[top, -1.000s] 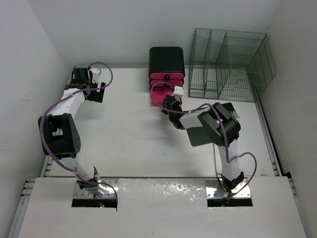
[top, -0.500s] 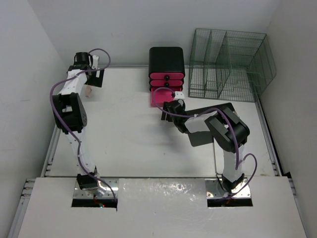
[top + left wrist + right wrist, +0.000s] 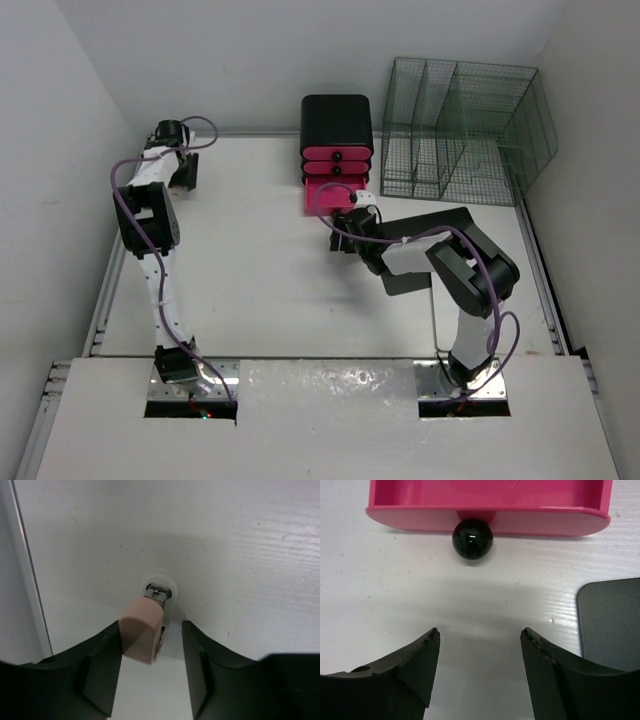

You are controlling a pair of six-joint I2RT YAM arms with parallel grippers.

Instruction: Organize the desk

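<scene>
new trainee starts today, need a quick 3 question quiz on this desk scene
1. True or false: the right gripper is shut on the knob.
2. Which drawer of the chest is pulled out? A top, B middle, C bottom.
3. What colour is the item between the left gripper fingers?
Key: 1 false, it is open, short of the knob. 2 C, the bottom drawer. 3 pink.

Drawer unit (image 3: 337, 150) at the desk (image 3: 250, 270) rear — wire rack (image 3: 460, 130) to its right.
</scene>
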